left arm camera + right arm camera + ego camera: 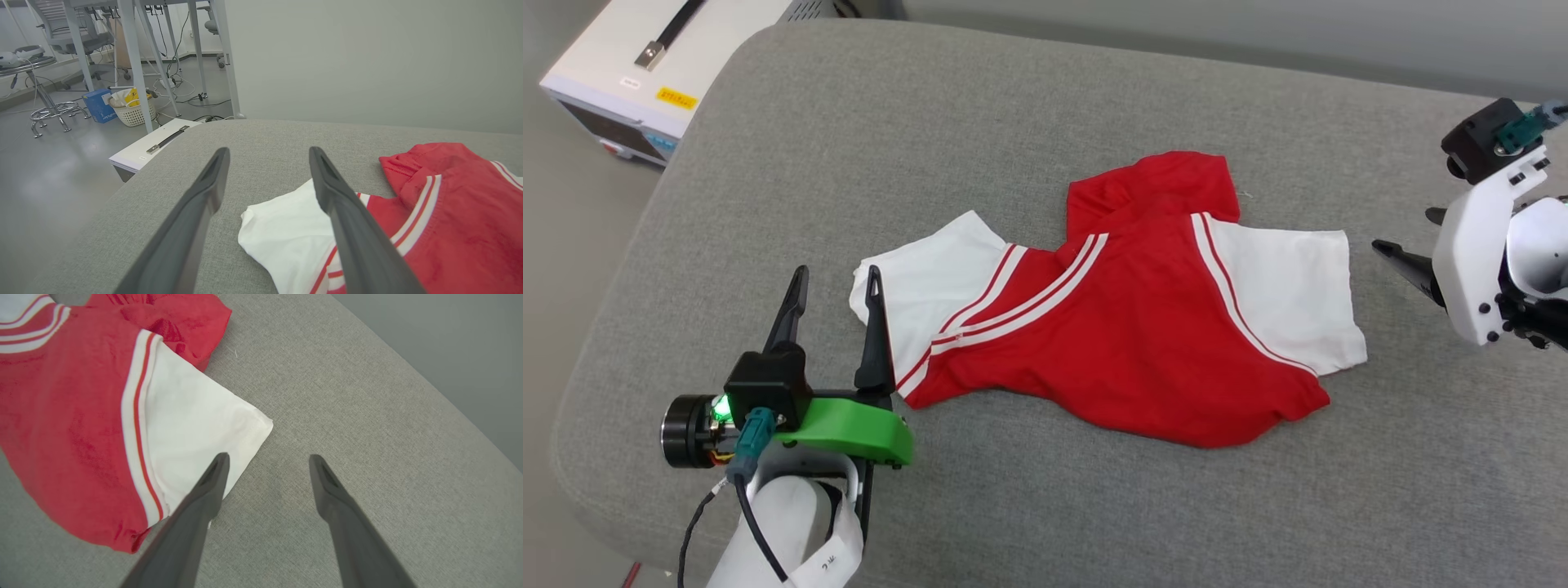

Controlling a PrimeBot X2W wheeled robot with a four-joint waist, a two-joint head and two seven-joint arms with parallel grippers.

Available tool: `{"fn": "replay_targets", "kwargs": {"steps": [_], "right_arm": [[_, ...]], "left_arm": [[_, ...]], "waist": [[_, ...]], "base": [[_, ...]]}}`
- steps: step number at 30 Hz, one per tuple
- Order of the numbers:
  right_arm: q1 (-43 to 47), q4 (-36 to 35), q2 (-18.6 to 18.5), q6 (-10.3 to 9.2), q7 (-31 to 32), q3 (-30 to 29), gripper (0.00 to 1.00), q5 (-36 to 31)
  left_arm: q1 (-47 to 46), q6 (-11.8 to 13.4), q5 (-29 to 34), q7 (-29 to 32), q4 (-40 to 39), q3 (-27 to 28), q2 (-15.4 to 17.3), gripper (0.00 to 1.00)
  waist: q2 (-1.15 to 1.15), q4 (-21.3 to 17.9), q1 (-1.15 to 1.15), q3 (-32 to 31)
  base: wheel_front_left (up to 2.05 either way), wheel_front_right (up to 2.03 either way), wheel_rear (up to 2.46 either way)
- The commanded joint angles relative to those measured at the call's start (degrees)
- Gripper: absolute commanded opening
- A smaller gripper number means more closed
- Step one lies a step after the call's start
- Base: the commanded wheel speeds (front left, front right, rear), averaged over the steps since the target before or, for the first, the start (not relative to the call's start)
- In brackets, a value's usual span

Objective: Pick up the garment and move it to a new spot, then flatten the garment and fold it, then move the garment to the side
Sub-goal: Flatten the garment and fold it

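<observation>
Both the left gripper (838, 273) and the right gripper (1401, 229) are spread wide, holding nothing. The shirt (1127, 327) lies rumpled mid-cushion (980, 122), red body between white sleeves. The left gripper sits at the left sleeve, one finger over its white edge; whether it touches is unclear. The right gripper hovers just beside the right sleeve.

Spread left hand (268, 151) beside garment (449, 228)
</observation>
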Motion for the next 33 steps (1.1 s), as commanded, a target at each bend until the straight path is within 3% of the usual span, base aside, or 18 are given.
{"fn": "replay_targets", "kwargs": {"steps": [1, 7, 12, 17, 18, 19, 26, 33], "right_arm": [[-2.16, 0.70, -0.28, -0.05, 2.48, 1.30, 1.00, 1.00], [-8.93, 5.38, 0.11, -0.05, 8.93, 7.76, 1.00, 2.11], [-11.70, 13.81, 3.03, -0.05, 8.00, 16.99, 1.00, 2.86], [-10.94, 15.68, 2.55, -0.05, 7.85, 22.08, 1.00, 5.08], [-11.18, 15.63, 2.34, -0.05, 7.39, 22.91, 0.15, 5.03], [-11.70, 15.59, 2.02, -0.05, 6.07, 23.63, 0.00, 4.85], [-17.43, 16.87, 2.46, -0.05, -8.15, 22.08, 0.00, 5.32], [-22.41, 16.44, 0.32, -0.05, -20.85, 21.78, 0.00, 3.95]], "left_arm": [[0.81, -0.80, 1.09, -0.32, -0.29, 0.77, -1.01, 1.00], [-0.77, -4.13, 4.31, -0.32, -0.40, 3.36, -5.33, 1.00], [-3.05, -7.28, 6.88, -0.32, 0.44, 6.09, -8.54, 1.00], [-2.97, -8.16, 7.70, -0.32, 1.16, 7.47, -9.20, 1.00], [-2.83, -8.27, 7.84, -0.32, 1.28, 7.72, -9.26, 1.00], [-2.71, -8.43, 7.99, -0.32, 1.43, 8.02, -9.33, 1.00], [-1.97, -9.28, 9.02, -0.32, 2.41, 10.03, -9.53, 1.00], [0.21, -10.20, 10.55, -0.32, 3.63, 11.99, -9.56, 1.00]], "waist": [[0.00, 1.94, 0.00, 2.58], [0.00, 4.17, 0.00, 7.19], [0.00, 5.95, 0.00, 11.06], [0.00, 5.82, 0.00, 10.52], [0.00, 5.68, 0.00, 10.29], [0.00, 5.52, 0.00, 9.98], [0.00, 3.64, 0.00, 6.62], [0.00, 1.01, 0.00, 1.33]], "base": [[0.00, 0.00, 0.00], [0.00, 0.00, 0.00], [0.00, 0.00, 0.00], [0.00, 0.00, 0.00], [0.00, 0.00, 0.00], [0.00, 0.00, 0.00], [0.00, 0.00, 0.00], [0.00, 0.00, 0.00]]}}
